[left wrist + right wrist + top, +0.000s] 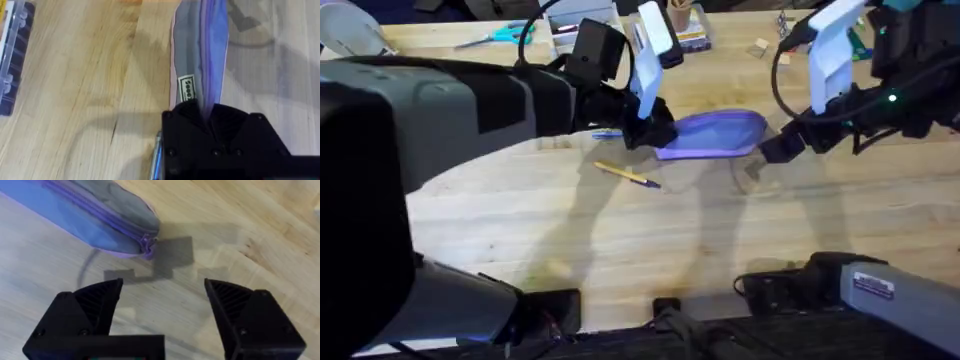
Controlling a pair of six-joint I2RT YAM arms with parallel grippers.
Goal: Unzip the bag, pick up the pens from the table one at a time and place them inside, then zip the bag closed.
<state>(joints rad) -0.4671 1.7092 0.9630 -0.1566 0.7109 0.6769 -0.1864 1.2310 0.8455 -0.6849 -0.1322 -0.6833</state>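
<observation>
1. Bag [712, 135] was held up above the desk [720, 230], roughly mid-desk, between the two pincers; zipper ran along its top and appeared fully closed, so the step in hand was judged to be unzipping.
2. Left pincer [642, 135] was clamped on one end of the bag; the left wrist view showed the fabric running straight into its dark jaws, beside a small sewn label [187, 88].
3. Right pincer [162, 300] stood wide open, holding nothing, just beside the opposite end of the bag, where the zipper pull [147, 247] sat.
4. To do the step well (judgement): keep the left grip firm as an anchor, close the right pincer squarely on the small pull tab, then draw along the zipper line toward the left pincer, low and straight, so the soft fabric does not bunch.
5. Yellow pen [627, 175] lay on the desk just in front of the bag; a blue-grey pen [607, 133] lay partly hidden close by the left pincer.
6. View differences: the right wrist view alone resolved the pull tab and the gap to it. The overhead gave both pens and the overall layout. The left wrist view showed the label and a clear plastic box [15, 55] off to the side.
</observation>
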